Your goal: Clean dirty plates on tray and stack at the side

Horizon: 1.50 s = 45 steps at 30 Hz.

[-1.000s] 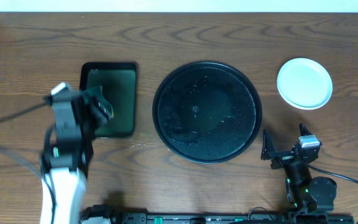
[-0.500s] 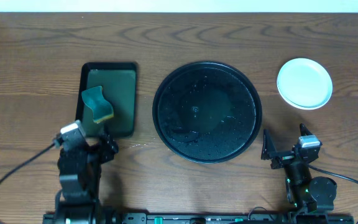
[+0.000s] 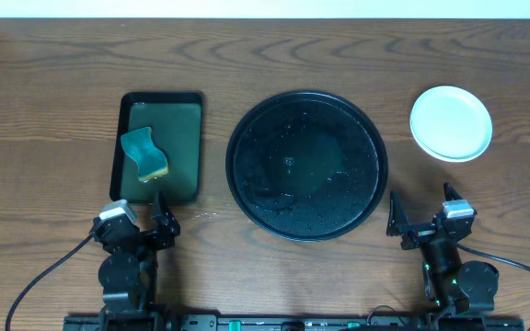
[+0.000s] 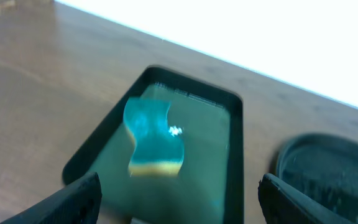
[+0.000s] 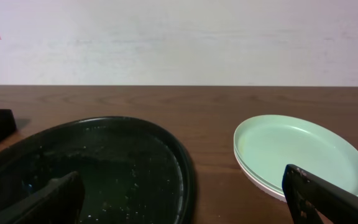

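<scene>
The round black tray (image 3: pixel 247 138) sits mid-table, speckled with droplets and with nothing on it; it also shows in the right wrist view (image 5: pixel 104 162) and the left wrist view (image 4: pixel 328 168). The pale mint plates (image 3: pixel 451 122) are stacked on the wood at the back right, right of the tray (image 5: pixel 300 152). My left gripper (image 3: pixel 159 221) rests open near the front edge, just in front of the green tray, with nothing between its fingers (image 4: pixel 182 205). My right gripper (image 3: pixel 421 207) is open and empty at the front right (image 5: pixel 185 205), between tray and plates.
A rectangular dark green tray (image 3: pixel 191 138) lies left of the black tray and holds a teal sponge (image 3: pixel 144 154) with a yellow underside (image 4: pixel 154 140). Cables run from both wrists outward toward the front edge. A pale wall closes the far side of the table.
The left arm has pulled back from over the green tray to the front edge. The sponge it carried now lies loose in the green tray. The right arm has not moved.
</scene>
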Each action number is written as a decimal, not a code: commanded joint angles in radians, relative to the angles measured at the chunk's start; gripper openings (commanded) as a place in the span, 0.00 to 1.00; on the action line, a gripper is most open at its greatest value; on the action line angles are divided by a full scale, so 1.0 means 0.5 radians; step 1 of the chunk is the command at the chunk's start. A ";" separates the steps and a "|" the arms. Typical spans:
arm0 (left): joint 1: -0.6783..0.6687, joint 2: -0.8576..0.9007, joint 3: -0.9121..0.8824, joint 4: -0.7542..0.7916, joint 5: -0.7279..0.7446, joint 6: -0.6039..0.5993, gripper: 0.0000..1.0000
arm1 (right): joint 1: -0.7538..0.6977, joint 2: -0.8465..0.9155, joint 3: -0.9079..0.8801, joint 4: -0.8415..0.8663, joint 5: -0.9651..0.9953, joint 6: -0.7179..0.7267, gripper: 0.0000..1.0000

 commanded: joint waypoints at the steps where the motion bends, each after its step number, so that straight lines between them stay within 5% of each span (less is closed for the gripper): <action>1: -0.004 -0.022 -0.058 0.150 0.027 0.034 0.81 | -0.019 -0.012 -0.007 -0.004 0.005 -0.023 0.99; 7: -0.003 -0.022 -0.202 0.589 0.026 0.079 0.81 | -0.019 -0.012 -0.007 -0.004 0.005 -0.023 0.99; 32: 0.014 -0.022 -0.201 0.330 0.056 0.597 0.81 | -0.019 -0.012 -0.007 -0.004 0.004 -0.023 0.99; 45: 0.014 -0.022 -0.201 0.331 0.071 0.603 0.81 | -0.019 -0.012 -0.007 -0.004 0.004 -0.023 0.99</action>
